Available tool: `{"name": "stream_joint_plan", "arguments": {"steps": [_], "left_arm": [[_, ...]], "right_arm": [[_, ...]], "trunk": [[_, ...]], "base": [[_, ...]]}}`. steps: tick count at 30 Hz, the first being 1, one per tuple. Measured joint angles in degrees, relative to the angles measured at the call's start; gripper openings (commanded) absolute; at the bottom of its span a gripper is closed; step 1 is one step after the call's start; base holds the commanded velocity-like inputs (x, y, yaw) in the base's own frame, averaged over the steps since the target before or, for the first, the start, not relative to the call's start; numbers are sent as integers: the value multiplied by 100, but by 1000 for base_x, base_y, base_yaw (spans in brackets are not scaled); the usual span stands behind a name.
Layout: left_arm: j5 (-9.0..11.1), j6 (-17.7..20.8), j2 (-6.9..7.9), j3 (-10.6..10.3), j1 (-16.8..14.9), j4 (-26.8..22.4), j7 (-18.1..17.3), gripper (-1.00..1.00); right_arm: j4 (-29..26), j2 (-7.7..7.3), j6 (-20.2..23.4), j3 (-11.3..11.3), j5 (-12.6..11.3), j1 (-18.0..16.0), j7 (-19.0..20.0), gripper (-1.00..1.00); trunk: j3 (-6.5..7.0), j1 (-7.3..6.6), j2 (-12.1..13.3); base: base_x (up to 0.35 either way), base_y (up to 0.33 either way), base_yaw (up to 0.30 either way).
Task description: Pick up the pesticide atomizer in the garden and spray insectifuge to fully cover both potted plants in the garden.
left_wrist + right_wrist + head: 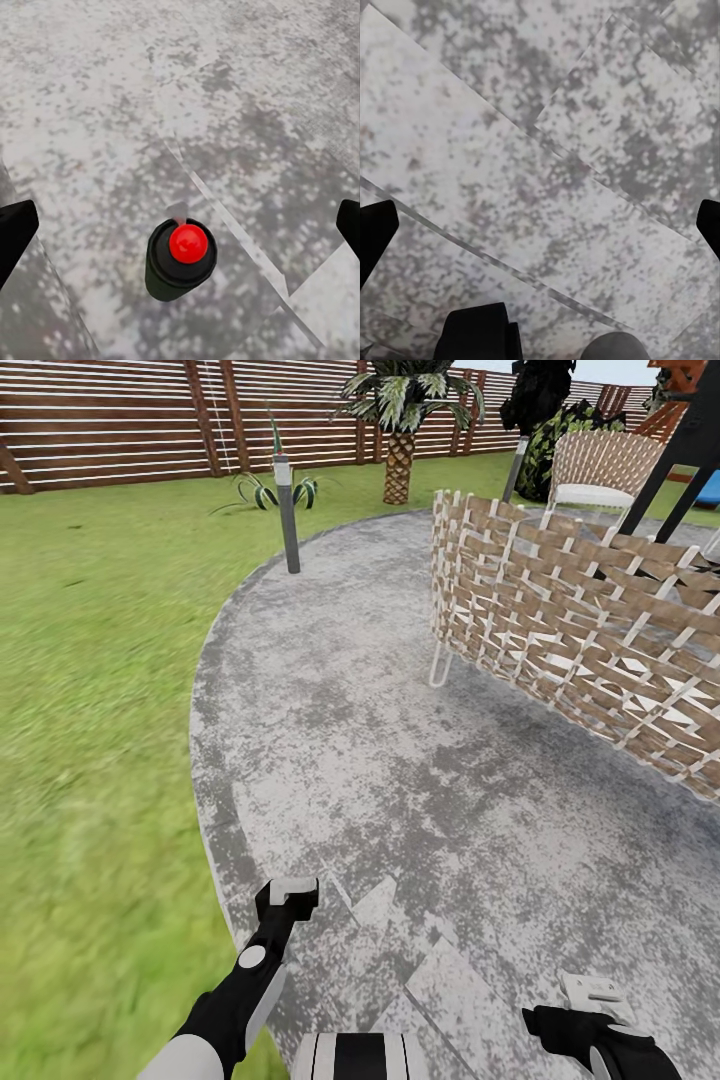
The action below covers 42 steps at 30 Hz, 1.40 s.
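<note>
Atomizer (181, 259) body foreshortened, top-down.

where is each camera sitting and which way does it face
Head view: on the robot's head, facing forward and down over the paved patio, lawn, woven chair and fence; both arms show, left pincer, right pincer.
Left wrist view: near that pincer, facing down at the pesticide atomizer; dark fingertips at the edges.
Right wrist view: facing down at paving; fingertips show.
Shared: all three see the patio.
</note>
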Motion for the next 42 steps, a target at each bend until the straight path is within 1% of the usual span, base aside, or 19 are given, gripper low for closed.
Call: {"name": "stream_joint_plan", "arguments": {"steps": [8,15,24,32,42], "left_arm": [[0,-2,0,0,0,0,0,100],[0,-2,0,-8,0,-1,0,100],[5,2,-6,-9,0,-30,0,100],[8,6,-9,-9,0,-69,0,100],[8,-2,-14,-5,0,-156,1,100]], "right_arm": [[0,0,0,0,0,0,0,100],[0,0,0,0,1,0,0,100],[-1,-1,0,0,0,0,0,100],[0,0,0,0,-2,0,2,100],[0,0,0,1,-38,0,8,100]], "trunk": [[-1,0,0],[-17,0,0],[-19,0,0],[-200,21,-10],[-500,47,-24]], "base": [[0,0,14],[0,0,143],[0,0,14],[0,0,0],[0,0,0]]}}
